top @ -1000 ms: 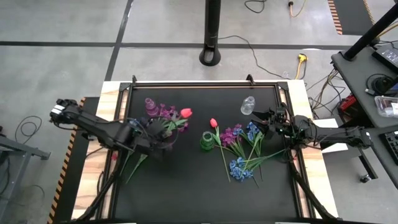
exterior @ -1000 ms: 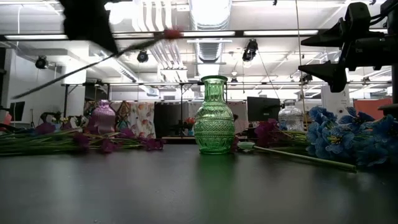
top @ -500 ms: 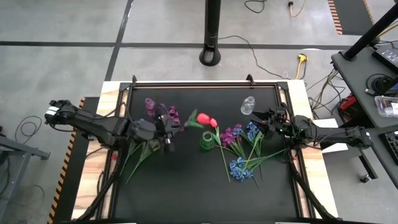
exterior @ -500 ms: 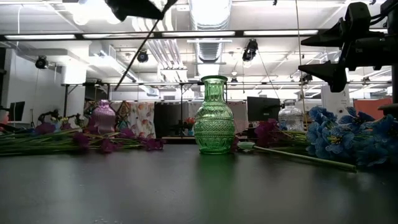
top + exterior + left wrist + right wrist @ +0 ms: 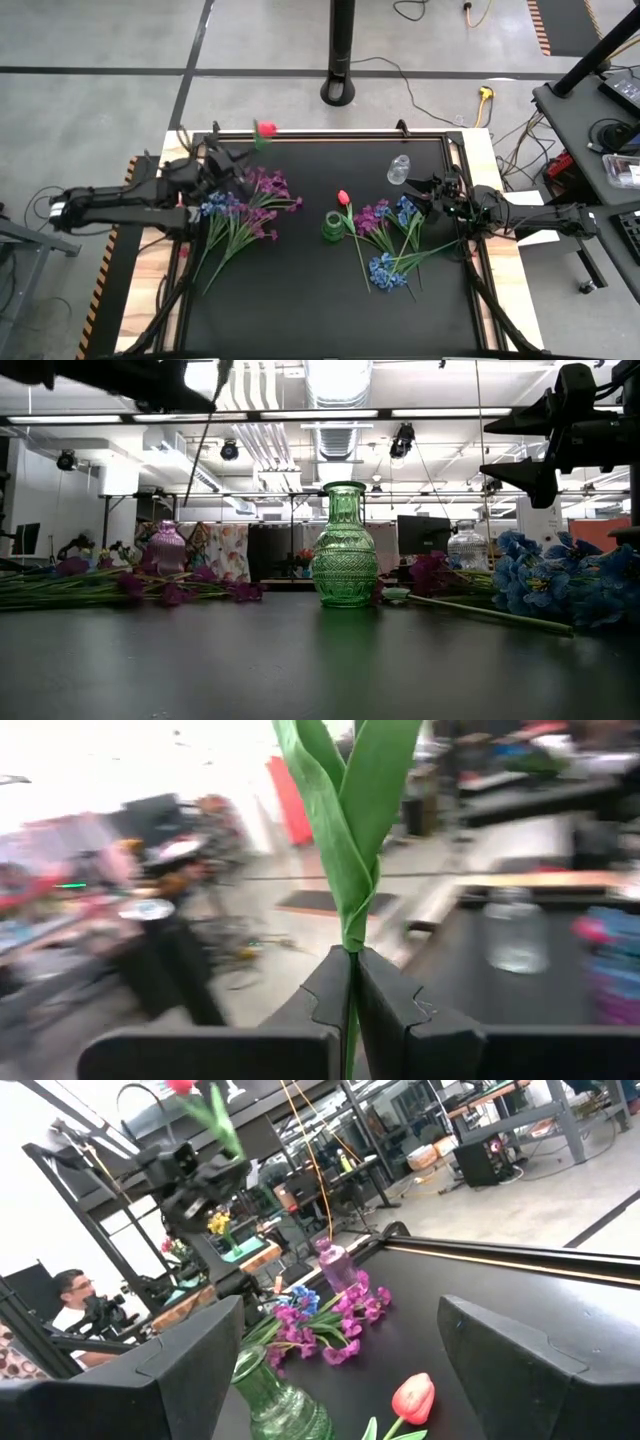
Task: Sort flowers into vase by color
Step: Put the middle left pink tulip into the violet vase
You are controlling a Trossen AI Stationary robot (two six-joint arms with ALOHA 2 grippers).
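Looking straight down from above: holding a red tulip [image 5: 266,128] up over the table's far left corner, the left gripper [image 5: 222,158] clamped tight on its green stem, bloom poking out past the far edge. Lying just beside that gripper, a heap of purple sprays [image 5: 262,190] and blue blooms [image 5: 218,206]. Standing mid-table, the green vase [image 5: 331,227] with a second red tulip [image 5: 343,197] at its far side; resting further right, more purple and blue flowers [image 5: 385,270]. Waiting at the right edge near the clear vase [image 5: 399,169], the right gripper [image 5: 432,197], spread wide and carrying nothing.

Looking level across the table: showing the green vase [image 5: 345,547] upright at centre, the purple vase [image 5: 166,547] behind the flat-lying sprays on the left, and a thin stem [image 5: 204,430] hanging down from the dark arm at the top.

Looking past the left wrist: pinching the stem [image 5: 350,890] right where the leaves fold together, fingers [image 5: 325,990] fully closed on it.

Looking past the right wrist: framing an empty gap between two widely parted fingers [image 5: 190,1355], with the tabled tulip [image 5: 412,1398] beyond.

Judging the flower: probably very light, stem thin and bendy, bloom likely swaying; gripping low on the stem, below the leaves, seeming safest for steering the tip into a narrow neck.
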